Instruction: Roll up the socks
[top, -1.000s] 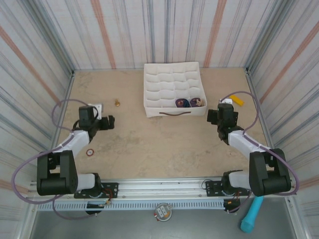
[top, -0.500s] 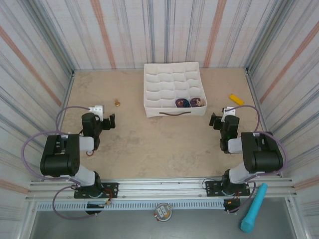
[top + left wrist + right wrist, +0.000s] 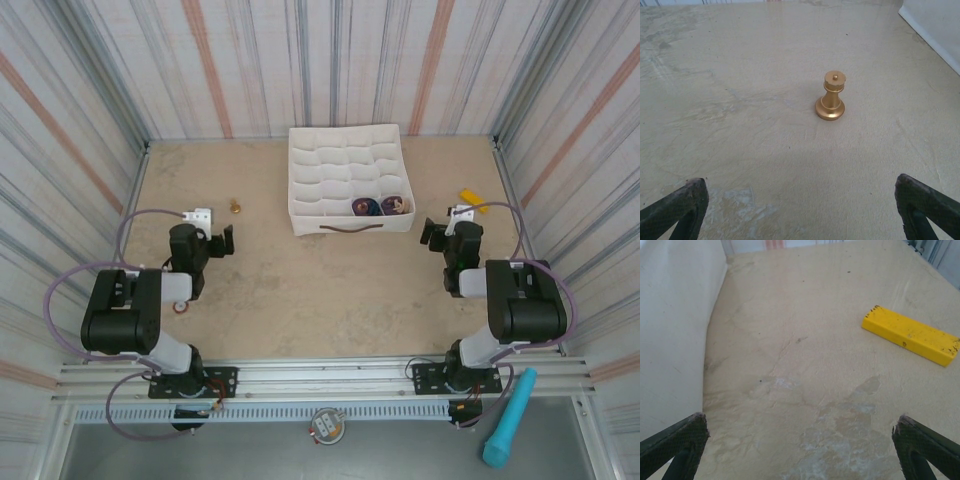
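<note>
The socks sit as two purple rolled bundles (image 3: pixel 362 207) (image 3: pixel 396 205) in the front right compartments of the white tray (image 3: pixel 340 150). My left gripper (image 3: pixel 198 240) is low over the table on the left, well clear of the tray. It is open, and its dark fingertips (image 3: pixel 685 200) stand wide apart over bare table. My right gripper (image 3: pixel 450 232) is just right of the tray's front corner. It is open too, its fingertips (image 3: pixel 925 442) spread with nothing between them. The tray's white wall (image 3: pixel 675 315) runs along the left of the right wrist view.
A gold chess piece (image 3: pixel 235 206) (image 3: pixel 831 102) stands upright ahead of the left gripper. A yellow block (image 3: pixel 474 200) (image 3: pixel 912 335) lies ahead and right of the right gripper. A red ring (image 3: pixel 180 305) lies by the left arm. A teal tool (image 3: pixel 508 432) rests off the table at bottom right.
Both arms have changed their bend, and the grippers have moved only a little. Both grippers stayed open. The socks have not moved.
</note>
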